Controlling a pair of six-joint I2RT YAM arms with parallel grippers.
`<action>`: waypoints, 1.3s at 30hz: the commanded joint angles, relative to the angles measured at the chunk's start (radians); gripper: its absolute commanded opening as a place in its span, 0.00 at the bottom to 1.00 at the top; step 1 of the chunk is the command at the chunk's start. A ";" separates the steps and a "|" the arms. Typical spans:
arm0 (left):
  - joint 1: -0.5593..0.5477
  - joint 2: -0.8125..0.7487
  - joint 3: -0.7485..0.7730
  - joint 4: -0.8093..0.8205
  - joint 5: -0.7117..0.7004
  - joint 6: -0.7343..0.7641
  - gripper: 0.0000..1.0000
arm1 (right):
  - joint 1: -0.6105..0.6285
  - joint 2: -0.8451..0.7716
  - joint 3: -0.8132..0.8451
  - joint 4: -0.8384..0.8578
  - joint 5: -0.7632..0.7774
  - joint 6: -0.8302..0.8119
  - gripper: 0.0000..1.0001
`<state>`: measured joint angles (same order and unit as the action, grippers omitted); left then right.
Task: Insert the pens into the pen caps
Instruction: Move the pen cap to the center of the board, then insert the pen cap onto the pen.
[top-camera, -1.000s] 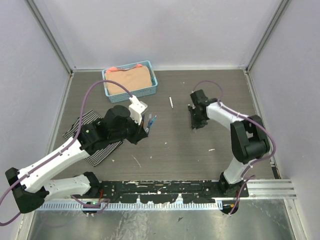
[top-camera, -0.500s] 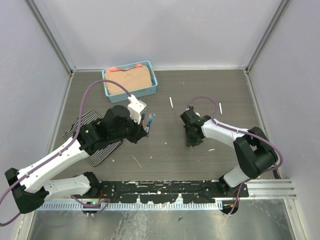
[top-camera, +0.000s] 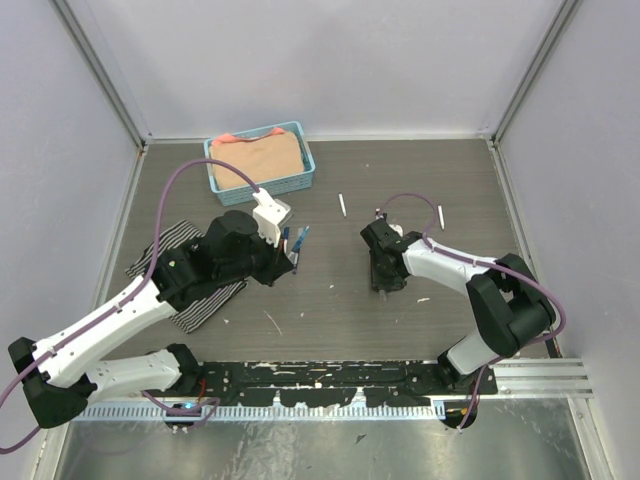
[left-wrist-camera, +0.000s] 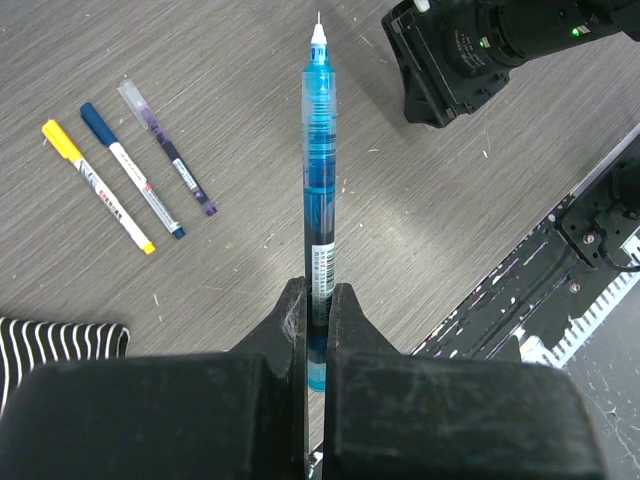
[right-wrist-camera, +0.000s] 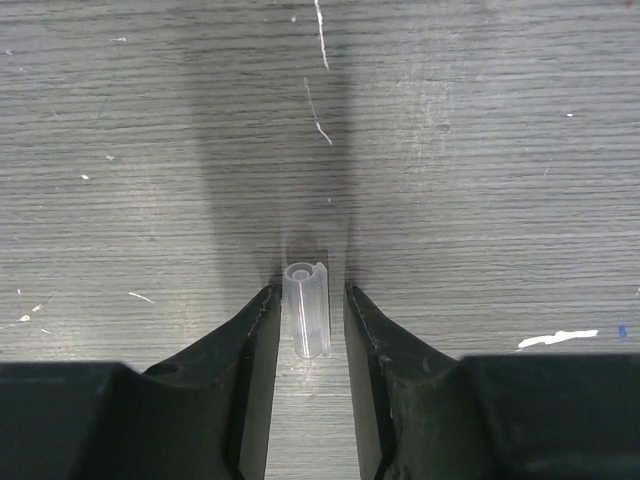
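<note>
Glossy plastic pen (left-wrist-camera: 318, 200); matt, scuffed woodgrain table (left-wrist-camera: 450, 220).

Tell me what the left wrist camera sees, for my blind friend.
The left arm's black jaws are shut on a see-through blue pen, its bare white tip pointing away over the grey wood-grain table. At upper left, two thin white pens with yellow and dark blue ends and a clear-and-purple pen lie side by side.

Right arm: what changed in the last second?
Right gripper swung nearer, uncovering a white pen; its fingers now flank a clear cap without touching it. Left gripper stayed put, fingers shut on the blue pen.
</note>
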<state>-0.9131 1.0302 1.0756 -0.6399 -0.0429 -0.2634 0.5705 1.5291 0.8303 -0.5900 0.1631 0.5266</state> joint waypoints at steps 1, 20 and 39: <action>0.002 -0.017 -0.003 0.037 -0.006 -0.006 0.00 | 0.008 0.008 0.003 0.037 0.005 -0.007 0.37; 0.002 0.008 -0.014 0.059 -0.030 -0.028 0.00 | 0.009 -0.068 -0.021 0.055 0.015 -0.004 0.15; -0.101 -0.020 -0.065 0.271 -0.079 -0.096 0.00 | 0.011 -0.723 -0.106 0.518 -0.042 0.296 0.00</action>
<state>-0.9550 1.0317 1.0153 -0.4812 -0.0742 -0.3458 0.5751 0.8845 0.7479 -0.2436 0.1062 0.6868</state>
